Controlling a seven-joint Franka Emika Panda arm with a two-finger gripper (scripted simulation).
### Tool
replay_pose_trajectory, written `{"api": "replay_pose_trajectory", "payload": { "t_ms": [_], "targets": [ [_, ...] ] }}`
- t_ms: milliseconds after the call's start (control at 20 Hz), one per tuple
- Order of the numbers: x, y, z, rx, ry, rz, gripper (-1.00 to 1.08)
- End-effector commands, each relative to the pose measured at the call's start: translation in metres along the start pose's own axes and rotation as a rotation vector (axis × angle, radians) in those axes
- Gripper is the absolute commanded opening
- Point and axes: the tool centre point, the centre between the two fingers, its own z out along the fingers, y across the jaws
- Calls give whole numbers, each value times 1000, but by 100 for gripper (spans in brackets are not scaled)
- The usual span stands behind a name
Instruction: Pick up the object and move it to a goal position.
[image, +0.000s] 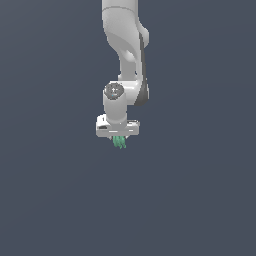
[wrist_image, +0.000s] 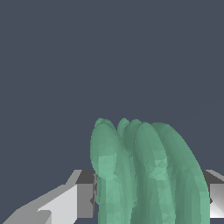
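— What is the white two-fingered gripper (image: 119, 136) holding?

— It is closing on the small teal-green ridged object (wrist_image: 144, 175) — pads pressing both its sides, in the wrist view.

— Which way is its long axis running?

— Straight out past the fingertips, pointing down and away from the white arm (image: 125, 45), hanging over the plain grey floor (image: 200, 200).

Arm (image: 125, 45): glossy white rounded link casings with dark grey bands at the joint seams. Wrist joint capped by a round grey disc (image: 114, 90) with mottled markings. Gripper (image: 119, 136): white, wide flat rectangular bar body, a small dark slot on its face. Fingers (wrist_image: 85, 197), wrist view: grey inner blocks, white faceted outer faces, bevelled edges.
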Motion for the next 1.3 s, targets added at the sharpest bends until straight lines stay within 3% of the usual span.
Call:
{"api": "replay_pose_trajectory", "payload": {
  "t_ms": [0, 700, 1250],
  "targets": [
    [0, -1, 1, 0, 0, -1, -100],
    [3, 9, -3, -1, 2, 0, -100],
    [23, 83, -26, 0, 1, -1, -100]
  ]
}}
